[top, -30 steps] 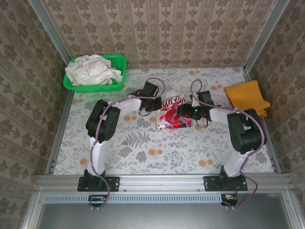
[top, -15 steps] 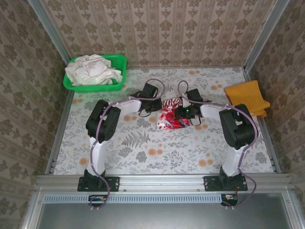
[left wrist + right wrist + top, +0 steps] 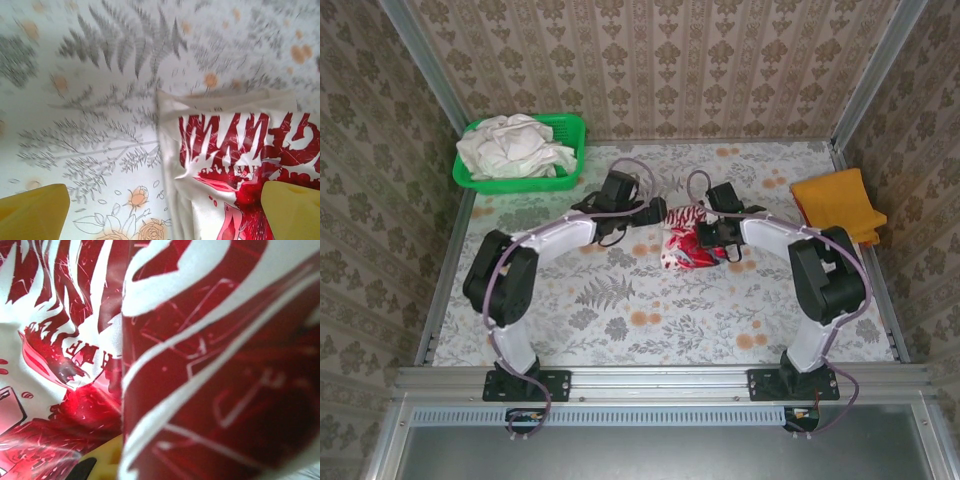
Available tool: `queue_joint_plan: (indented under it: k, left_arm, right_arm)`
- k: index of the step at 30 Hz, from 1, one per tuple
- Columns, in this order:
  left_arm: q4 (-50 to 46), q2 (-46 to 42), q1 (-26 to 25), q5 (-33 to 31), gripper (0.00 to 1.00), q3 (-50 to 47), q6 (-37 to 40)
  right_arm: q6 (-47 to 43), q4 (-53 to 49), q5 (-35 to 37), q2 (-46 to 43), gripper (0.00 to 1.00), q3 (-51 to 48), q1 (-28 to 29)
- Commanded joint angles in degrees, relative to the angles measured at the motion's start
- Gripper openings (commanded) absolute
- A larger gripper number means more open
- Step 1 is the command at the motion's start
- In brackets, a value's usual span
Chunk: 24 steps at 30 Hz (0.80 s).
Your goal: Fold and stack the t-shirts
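In the middle of the table the printed t-shirt (image 3: 686, 245) lies part-folded, its right edge pinched tight by the right gripper (image 3: 712, 238), apparently to carry a fold across, while the left gripper (image 3: 162, 214) hovers wide open over its left edge, gripping nothing.

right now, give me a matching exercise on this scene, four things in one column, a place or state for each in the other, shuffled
Things
1 printed t-shirt
2 orange t-shirt
3 off-white t-shirts
4 left hand

Places or states
a open, over the printed t-shirt's edge
b piled in the green basket
c at the right edge of the table
d bunched up, gripped by the shut right hand

Pairs: 1-d, 2-c, 3-b, 4-a
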Motion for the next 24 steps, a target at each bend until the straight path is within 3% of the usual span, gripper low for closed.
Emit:
queue_joint_plan:
  k: [1,11,17,24]
  left_arm:
    - [1.32,-2.24,0.90,-3.69,1.00,-3.81,4.91]
    - [7.94,-6.73,-0.58,0.85,1.00,-9.99,13.41]
    - [8.59,-9.79,-1.12,4.38,1.00,-11.84,17.02]
    - [8.28,-12.52,-1.04,3.52,1.00,-14.38,19.58]
  right_arm:
    - [-7.56,-4.65,11.40,-4.33,0.00,3.07,-0.43]
    - [-25.97,-6.70,20.57,-4.94,0.00,6.56,-8.29]
    - [-38.70,-3.99,14.92,-5.61,0.00,7.05,-14.98]
    - [-44.25,-8.50,16.11,-3.01,0.00,13.39,-21.51]
